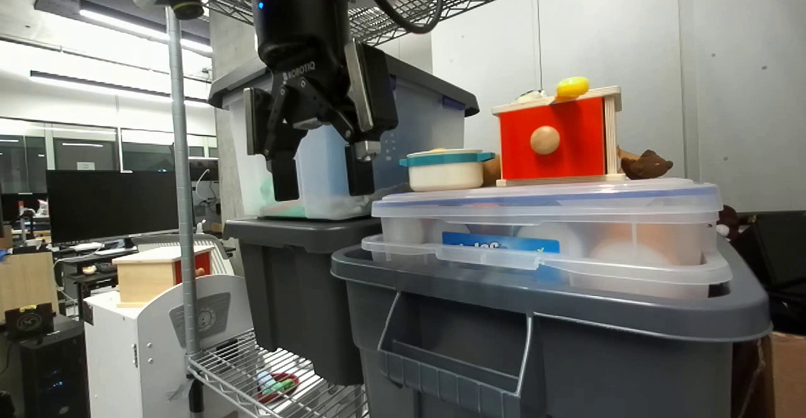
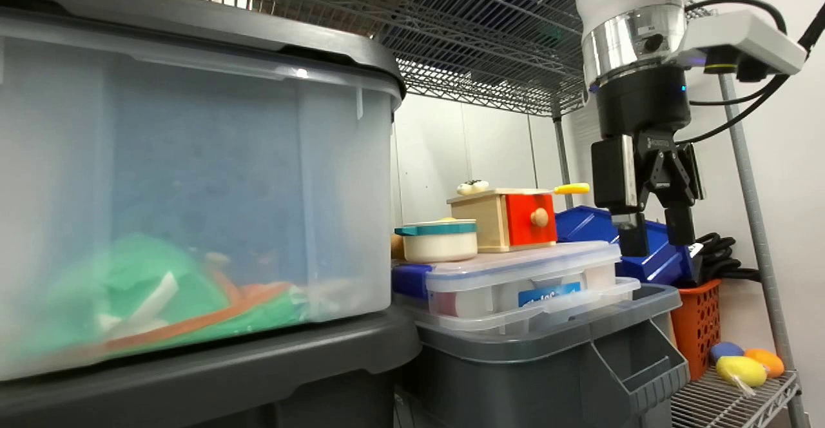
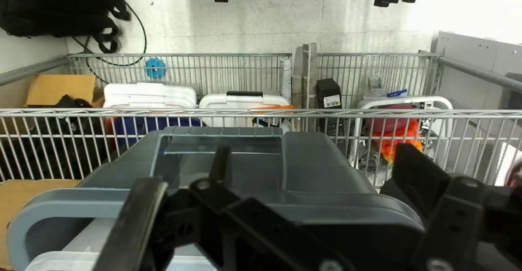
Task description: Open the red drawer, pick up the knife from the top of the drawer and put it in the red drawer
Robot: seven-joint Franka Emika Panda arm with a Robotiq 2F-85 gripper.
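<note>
Surface: clear tub (image 1: 478, 210) on grey bin (image 1: 441, 282), wire rack (image 1: 178, 122), pale wall (image 1: 743, 103) far side. Far left in an exterior view: one monitor (image 1: 113, 207), second red-fronted box (image 1: 151, 273). Counts: one red drawer (image 1: 570, 147) on tub, looks shut; one knife (image 2: 572, 188) on its top, yellow handle past front edge; one lidded pot (image 1: 446, 177) left; three rounded pieces (image 2: 741, 371) on lower shelf (image 2: 702, 408). Gripper (image 1: 322, 179): jaws wide apart, well away from knife.
</note>
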